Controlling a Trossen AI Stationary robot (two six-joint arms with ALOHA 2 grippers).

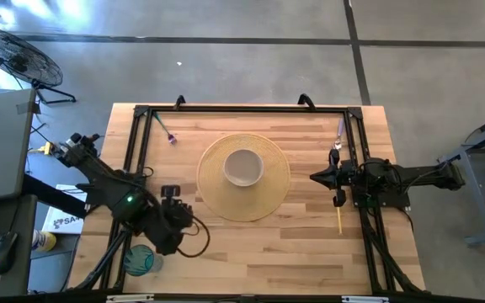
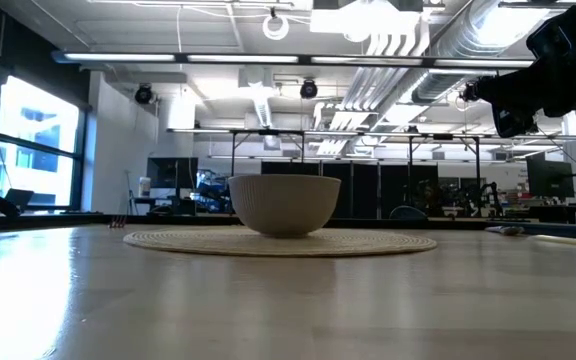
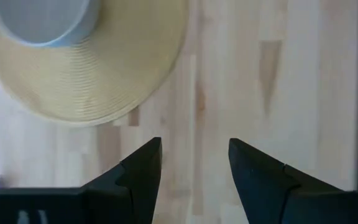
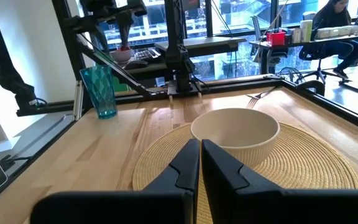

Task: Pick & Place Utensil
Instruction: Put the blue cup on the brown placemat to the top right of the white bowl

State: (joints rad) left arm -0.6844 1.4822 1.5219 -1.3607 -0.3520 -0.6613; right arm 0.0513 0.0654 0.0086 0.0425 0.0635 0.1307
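A pale bowl (image 1: 243, 167) (image 4: 235, 134) stands on a round woven mat (image 1: 226, 202) at the table's middle. A teal-handled utensil with a purple head lies flat near the far left corner. A purple-handled spoon (image 1: 338, 139) and a yellow-handled utensil (image 1: 339, 220) lie along the right rail. My right gripper (image 1: 312, 178) (image 4: 201, 144) hovers shut and empty just right of the mat, pointing level at the bowl, between those two utensils. My left gripper (image 1: 170, 192) (image 3: 194, 149) moves, open, over bare wood left of the mat, near its near-left rim (image 3: 98, 81).
A teal cup (image 1: 139, 259) (image 4: 98, 91) stands at the near left corner beside the left arm. Black frame rails (image 1: 141, 143) run along the table's left, far and right sides. Bare wood (image 1: 259, 252) lies between the mat and the near edge.
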